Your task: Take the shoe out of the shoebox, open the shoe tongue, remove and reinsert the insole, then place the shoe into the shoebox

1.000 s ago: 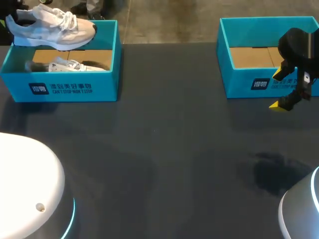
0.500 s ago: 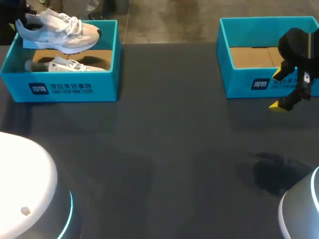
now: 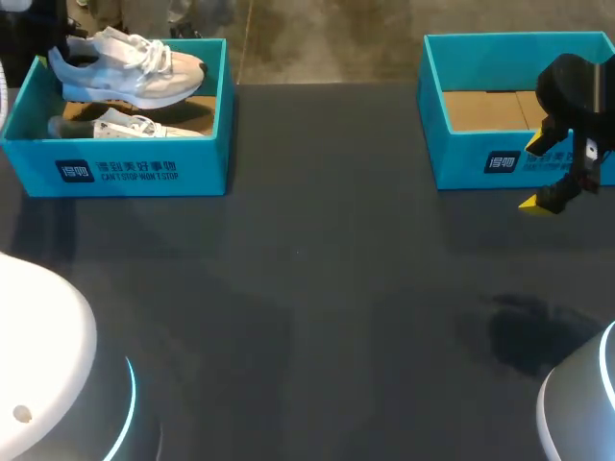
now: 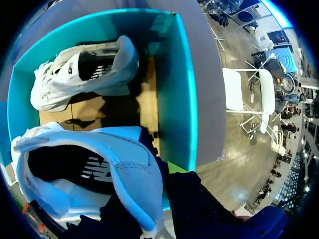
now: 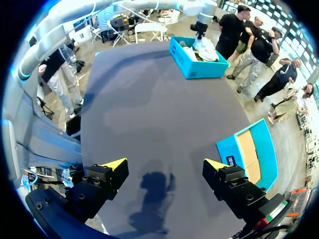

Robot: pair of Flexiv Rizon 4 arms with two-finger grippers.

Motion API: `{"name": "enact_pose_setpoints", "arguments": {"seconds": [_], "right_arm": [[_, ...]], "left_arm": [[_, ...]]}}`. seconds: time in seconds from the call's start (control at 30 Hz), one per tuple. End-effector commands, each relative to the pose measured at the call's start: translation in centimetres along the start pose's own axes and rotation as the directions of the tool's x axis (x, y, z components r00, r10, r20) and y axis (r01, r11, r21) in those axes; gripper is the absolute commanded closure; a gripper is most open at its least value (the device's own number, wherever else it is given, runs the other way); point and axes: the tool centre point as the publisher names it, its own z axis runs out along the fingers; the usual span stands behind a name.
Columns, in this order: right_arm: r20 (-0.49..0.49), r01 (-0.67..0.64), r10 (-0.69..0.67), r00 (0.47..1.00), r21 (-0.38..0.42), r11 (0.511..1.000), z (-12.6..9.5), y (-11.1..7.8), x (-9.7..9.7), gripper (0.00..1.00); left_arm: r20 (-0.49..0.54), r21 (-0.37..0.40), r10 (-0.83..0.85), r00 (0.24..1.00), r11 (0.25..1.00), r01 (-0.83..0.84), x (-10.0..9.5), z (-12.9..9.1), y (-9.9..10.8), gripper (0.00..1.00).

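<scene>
Jaws of the left gripper are clamped on a white shoe, as best can be judged: the shoe covers them in the left wrist view and only a sliver of yellow tip shows beside its heel, yet the head view has the shoe hanging clear above the floor of the teal shoebox, so something must be pinching it. The grip sits at the heel end, which leaves the shoe's dark mouth and laces facing up and free. Directly below, a second shoe lies on the cardboard floor, and the held one is being lowered into the box beside it. That shoebox stands at about 10 o'clock on the dark table. The right gripper has its jaws wide apart with nothing between them; it hovers over bare tabletop at about 3 o'clock, just in front of a second box at 2 o'clock, whose floor shows only cardboard. It looks parked there, idle while the shoe is put into its box
</scene>
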Motion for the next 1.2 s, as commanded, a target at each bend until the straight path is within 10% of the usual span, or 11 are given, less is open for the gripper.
{"name": "enact_pose_setpoints", "arguments": {"seconds": [0.03, 1.2], "right_arm": [[-0.004, 0.000, 0.000, 1.000, 0.004, 1.000, 0.1, 0.2, -0.2, 0.00], [-0.004, 0.000, 0.000, 1.000, 0.004, 1.000, 0.1, 0.2, -0.2, 0.00]], "left_arm": [[-0.004, 0.028, -0.007, 1.000, 1.000, 0.007, -0.6, 1.5, 1.4, 1.00], [-0.003, 0.161, -0.022, 1.000, 0.987, 0.022, -2.5, 7.1, 2.4, 0.93]]}}
